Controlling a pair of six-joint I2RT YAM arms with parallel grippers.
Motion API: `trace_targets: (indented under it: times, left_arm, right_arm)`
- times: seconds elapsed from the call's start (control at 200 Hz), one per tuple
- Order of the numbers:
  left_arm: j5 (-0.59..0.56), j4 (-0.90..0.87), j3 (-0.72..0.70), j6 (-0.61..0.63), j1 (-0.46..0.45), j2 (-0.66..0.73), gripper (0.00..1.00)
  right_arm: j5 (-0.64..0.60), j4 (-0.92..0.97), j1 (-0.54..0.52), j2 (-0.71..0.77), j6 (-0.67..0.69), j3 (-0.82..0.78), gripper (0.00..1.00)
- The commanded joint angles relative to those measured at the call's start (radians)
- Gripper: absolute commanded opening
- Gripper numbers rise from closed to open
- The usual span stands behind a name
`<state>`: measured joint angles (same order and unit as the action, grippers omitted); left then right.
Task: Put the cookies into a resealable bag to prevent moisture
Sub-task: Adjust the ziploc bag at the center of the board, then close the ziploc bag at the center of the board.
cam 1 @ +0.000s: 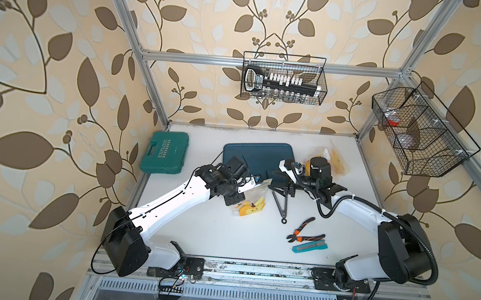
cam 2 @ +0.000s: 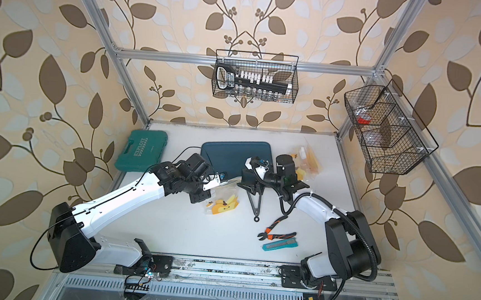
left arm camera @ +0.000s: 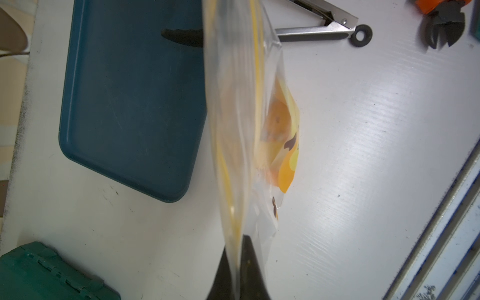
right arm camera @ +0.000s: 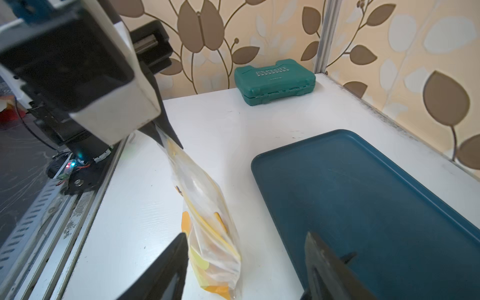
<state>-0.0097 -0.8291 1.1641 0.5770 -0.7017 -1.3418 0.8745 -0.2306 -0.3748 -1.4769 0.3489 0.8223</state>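
Cookies [left arm camera: 279, 122] inside clear bag [left arm camera: 233, 104]

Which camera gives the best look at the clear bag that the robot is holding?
The right wrist view: the bag shows almost whole and close up, hanging from the left gripper that is shut on its top. The left wrist view sees it edge-on and blurred; both top views show it small, from above.

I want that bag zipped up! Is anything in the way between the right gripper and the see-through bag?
Nothing visible is. The right gripper is open close beside the resealable bag, which the left gripper holds up by its top edge. The tongs lie flat on the table underneath, not between them.
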Motion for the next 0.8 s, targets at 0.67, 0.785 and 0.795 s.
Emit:
trace_targets:
  times: [0.67,0.785,0.795]
  left_arm:
    - [-0.039,0.022,-0.010,0.024,0.001,0.031,0.00]
    - [-0.035,0.024,-0.011,0.023,0.003,0.038,0.00]
    - [-0.035,0.024,-0.011,0.024,0.004,0.038,0.00]
  right_arm:
    - [0.103,0.231,-0.033,0.006,0.165,0.057,0.21]
    - [0.097,0.239,-0.033,0.000,0.170,0.058,0.18]
    - [0.097,0.240,-0.033,0.000,0.171,0.057,0.18]
